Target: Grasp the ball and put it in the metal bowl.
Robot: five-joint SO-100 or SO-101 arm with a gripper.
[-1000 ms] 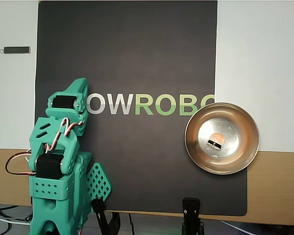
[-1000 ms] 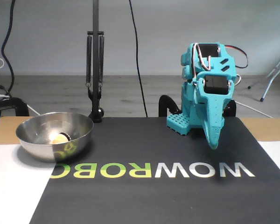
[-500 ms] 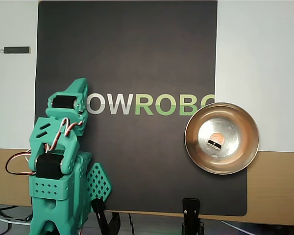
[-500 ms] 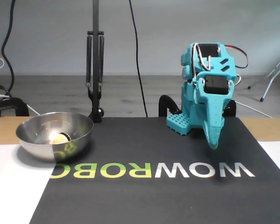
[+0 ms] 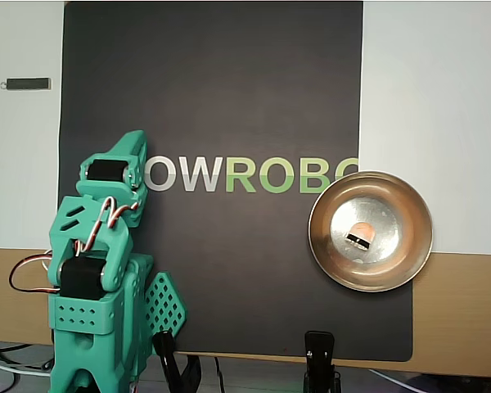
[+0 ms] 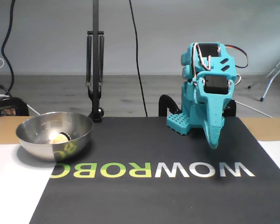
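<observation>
The ball point(image 5: 362, 232) lies on the flat bottom of the metal bowl point(image 5: 321, 246), which sits at the mat's point(image 5: 229, 98) right edge in the overhead view and at the left in the fixed view, where the ball point(image 6: 60, 137) shows low inside the bowl point(image 6: 37, 149). The gripper point(image 6: 213, 143) is well apart from it, folded down on the teal arm point(image 5: 98, 270) at the opposite side of the mat, its tip just above the printed white lettering point(image 6: 214, 170). Its fingers look pressed together with nothing between them.

A hobby robotics bench in a plain room.

A small teal printed arm point(image 6: 207, 100) is clamped to a table edge, on a black mat point(image 5: 229, 98) printed with a logo, camera stand point(image 6: 95, 65) and loose cables point(image 6: 136, 60) behind.
</observation>
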